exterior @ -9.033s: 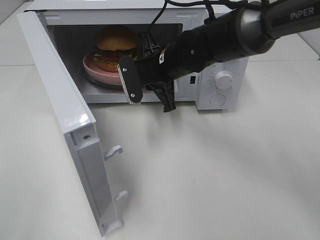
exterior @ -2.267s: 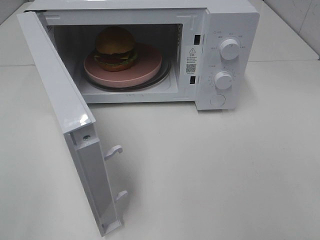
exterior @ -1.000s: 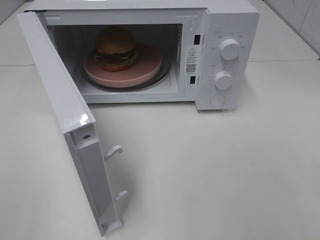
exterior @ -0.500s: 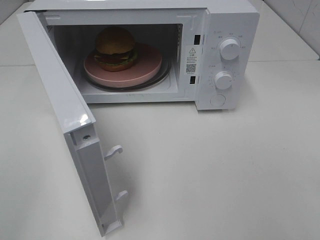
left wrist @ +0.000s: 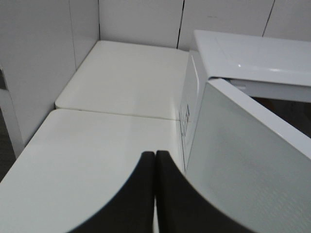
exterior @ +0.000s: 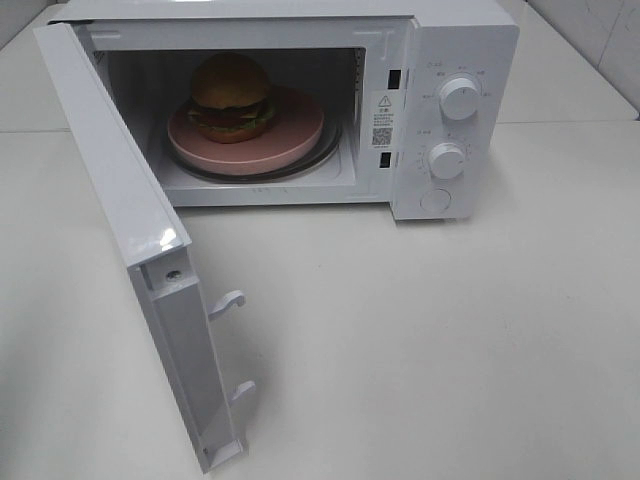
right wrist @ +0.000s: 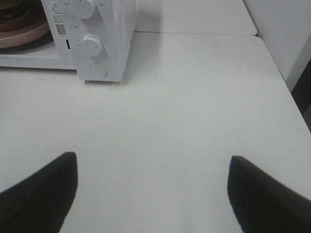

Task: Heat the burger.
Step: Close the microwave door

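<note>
The high camera looks steeply down from the front at the microwave (exterior: 455,60), which fills the upper half of the frame. Its open door (exterior: 120,200) runs down the left side. The left wrist camera sits close behind that door, facing along the table (left wrist: 87,145) toward the wall (left wrist: 141,19). The right wrist camera looks down over the table; it shares the dials (right wrist: 91,43) and the burger (exterior: 231,95) with the high view.

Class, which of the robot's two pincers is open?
The right pincer: its fingers stand wide apart above the table, while the left pincer has its fingers pressed together beside the microwave door.
</note>
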Controlling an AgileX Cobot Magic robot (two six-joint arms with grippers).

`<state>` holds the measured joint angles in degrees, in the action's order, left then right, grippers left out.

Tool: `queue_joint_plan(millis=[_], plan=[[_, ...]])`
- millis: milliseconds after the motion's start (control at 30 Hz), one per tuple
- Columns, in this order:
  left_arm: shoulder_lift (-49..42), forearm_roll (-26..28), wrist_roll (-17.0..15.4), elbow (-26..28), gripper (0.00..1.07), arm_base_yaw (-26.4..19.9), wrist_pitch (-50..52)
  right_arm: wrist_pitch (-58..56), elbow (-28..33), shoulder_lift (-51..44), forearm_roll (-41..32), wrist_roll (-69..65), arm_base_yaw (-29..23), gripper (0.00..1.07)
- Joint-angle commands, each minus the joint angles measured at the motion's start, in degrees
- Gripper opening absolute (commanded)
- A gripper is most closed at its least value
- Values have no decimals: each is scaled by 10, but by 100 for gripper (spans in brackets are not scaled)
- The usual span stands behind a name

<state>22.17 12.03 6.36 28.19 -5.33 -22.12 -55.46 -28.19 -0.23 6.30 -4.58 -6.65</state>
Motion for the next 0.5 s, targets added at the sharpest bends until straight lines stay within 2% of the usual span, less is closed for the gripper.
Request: queue_joint_plan(millis=[33, 67, 133, 267, 333, 400, 467, 500], plan=[[26, 5, -1, -54, 0, -2, 144, 3, 1, -20, 1, 2, 5, 76], [26, 5, -1, -54, 0, -2, 144, 3, 1, -20, 1, 2, 5, 76], [50, 5, -1, -93, 0, -2, 242, 3, 1, -20, 1, 2, 5, 76], [68, 5, -1, -116, 0, -2, 299, 3, 1, -20, 1, 2, 5, 76], [121, 3, -3, -155, 0, -2, 388, 3, 1, -20, 1, 2, 5, 76], [133, 1, -5, -162, 0, -2, 400, 3, 1, -20, 1, 2, 5, 76], [161, -7, -18, -170, 0, -2, 422, 3, 1, -20, 1, 2, 5, 76], [194, -34, -44, -177, 0, -2, 450, 3, 1, -20, 1, 2, 5, 76]])
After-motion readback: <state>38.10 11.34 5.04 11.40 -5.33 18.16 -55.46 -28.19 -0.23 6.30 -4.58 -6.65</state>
